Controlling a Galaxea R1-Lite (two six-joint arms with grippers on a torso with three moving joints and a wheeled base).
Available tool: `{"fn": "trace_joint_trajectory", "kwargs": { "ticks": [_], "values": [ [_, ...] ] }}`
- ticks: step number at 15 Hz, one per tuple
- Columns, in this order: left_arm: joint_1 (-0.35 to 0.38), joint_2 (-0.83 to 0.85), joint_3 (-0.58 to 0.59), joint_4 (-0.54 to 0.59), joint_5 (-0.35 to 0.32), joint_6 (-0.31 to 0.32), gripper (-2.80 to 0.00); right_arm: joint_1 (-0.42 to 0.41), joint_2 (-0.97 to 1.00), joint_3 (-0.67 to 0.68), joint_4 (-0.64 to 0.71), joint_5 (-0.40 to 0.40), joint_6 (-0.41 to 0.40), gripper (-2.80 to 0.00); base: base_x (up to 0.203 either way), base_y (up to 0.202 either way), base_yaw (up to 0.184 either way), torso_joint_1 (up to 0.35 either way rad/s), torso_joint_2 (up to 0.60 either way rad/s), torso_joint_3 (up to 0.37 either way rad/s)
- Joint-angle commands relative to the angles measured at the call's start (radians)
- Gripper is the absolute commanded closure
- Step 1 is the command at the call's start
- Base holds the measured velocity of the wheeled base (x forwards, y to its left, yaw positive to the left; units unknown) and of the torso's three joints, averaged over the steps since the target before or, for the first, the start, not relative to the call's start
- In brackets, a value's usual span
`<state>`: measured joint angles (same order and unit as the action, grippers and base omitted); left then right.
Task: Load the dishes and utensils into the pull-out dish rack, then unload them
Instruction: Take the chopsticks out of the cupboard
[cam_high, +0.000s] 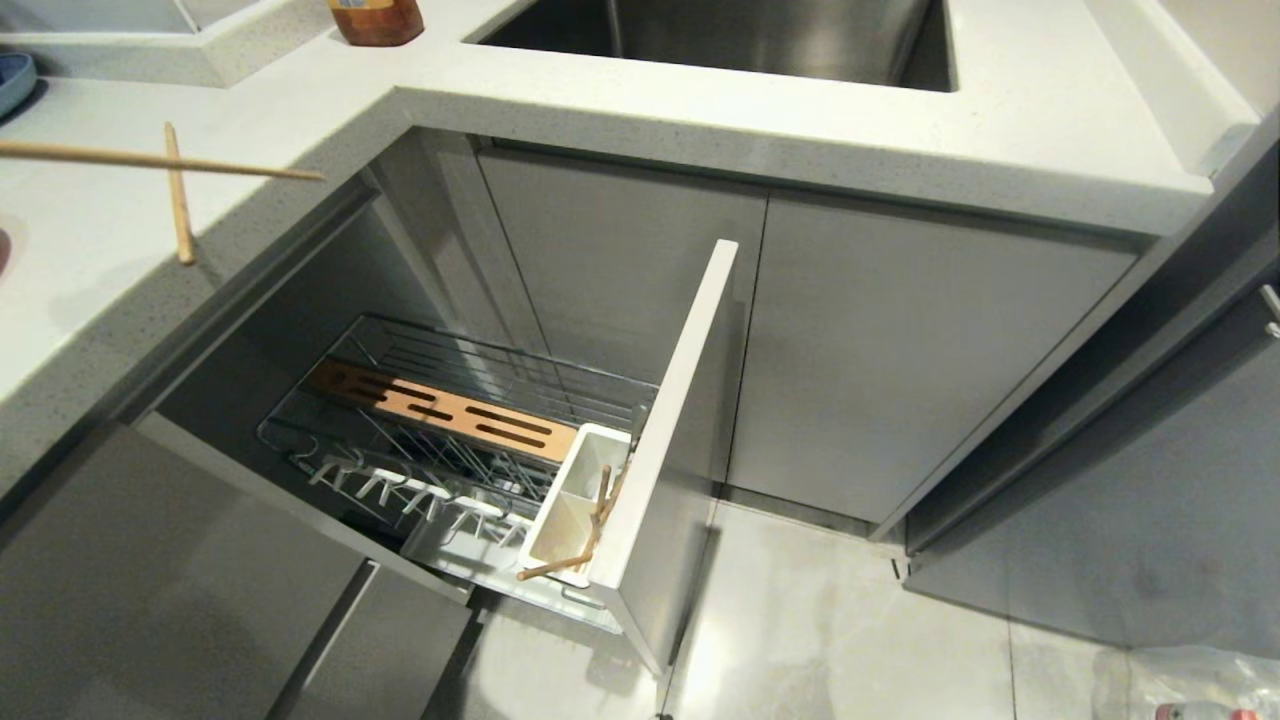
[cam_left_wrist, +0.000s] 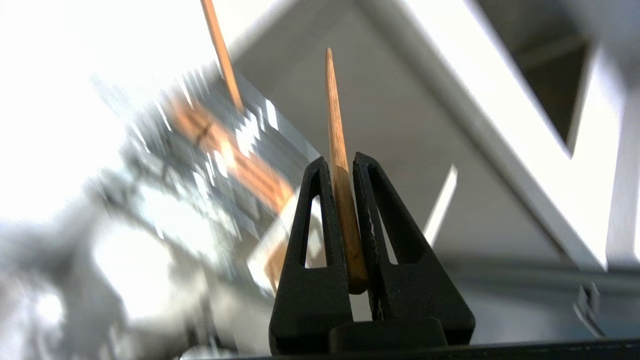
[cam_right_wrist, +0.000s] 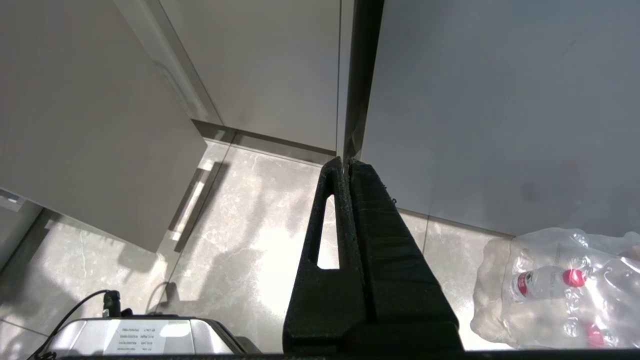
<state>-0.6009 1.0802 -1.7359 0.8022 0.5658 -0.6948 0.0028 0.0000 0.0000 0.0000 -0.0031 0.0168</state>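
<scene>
The right gripper (cam_right_wrist: 350, 167) hangs above the floor tiles (cam_right_wrist: 250, 240), pressed together on nothing. The left gripper (cam_left_wrist: 341, 162) pinches a chopstick (cam_left_wrist: 337, 140) that juts out over the counter. At the pull-out dish rack's front, the utensil caddy (cam_high: 575, 505) holds wooden pieces. Beyond the rack, a second chopstick (cam_high: 179, 195) lies on the counter (cam_high: 700, 110)

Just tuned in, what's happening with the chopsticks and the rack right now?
The left gripper is shut on one chopstick, held out level above the counter at the left. A second chopstick lies on the counter. The pull-out dish rack stands open; its white caddy holds what looks like a wooden utensil, hard to identify. The right gripper hangs shut and empty near the floor, parked.
</scene>
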Motion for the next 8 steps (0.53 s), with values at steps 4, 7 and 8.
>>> {"fn": "trace_joint_trajectory", "kwargs": {
  "ticks": [4,7,8],
  "values": [
    [0.061,-0.158,-0.017,-0.178,0.102,0.302,0.00,0.000,0.002,0.000,0.000,0.000,0.000,0.00,0.000,0.000,0.000,0.000,0.00,0.000],
    [0.208,-0.171,-0.013,-0.219,0.107,0.352,0.00,0.000,0.002,0.000,0.001,0.000,0.000,0.00,0.000,0.000,0.000,0.000,0.00,0.000],
    [0.282,-0.167,-0.005,-0.223,0.107,0.355,0.00,0.000,0.002,0.000,0.000,0.000,0.000,0.00,0.000,0.000,0.000,0.000,0.00,0.000]
  ]
}}
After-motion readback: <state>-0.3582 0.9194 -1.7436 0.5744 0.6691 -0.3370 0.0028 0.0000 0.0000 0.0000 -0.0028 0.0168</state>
